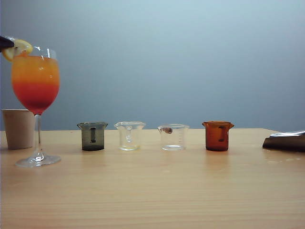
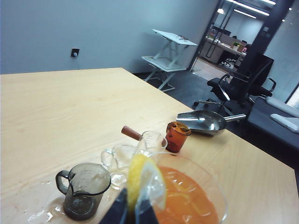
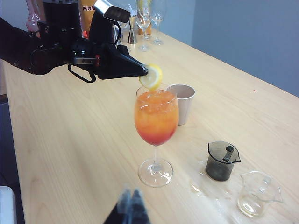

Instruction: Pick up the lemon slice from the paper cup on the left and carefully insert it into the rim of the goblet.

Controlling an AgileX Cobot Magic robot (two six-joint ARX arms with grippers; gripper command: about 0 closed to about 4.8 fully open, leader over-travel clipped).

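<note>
On the wooden table (image 1: 157, 191) we see the goblet (image 3: 156, 122) beside the paper cup (image 3: 182, 103); our left gripper (image 3: 145, 71) pinches the lemon slice (image 3: 152, 77) right at the goblet's rim, while our right gripper (image 3: 130, 207) hangs near, fingers together on nothing

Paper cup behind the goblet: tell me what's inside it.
The beige paper cup shows only its bare inner wall near the rim; its bottom is hidden. The yellow lemon slice is in the left gripper, above the goblet.
</note>
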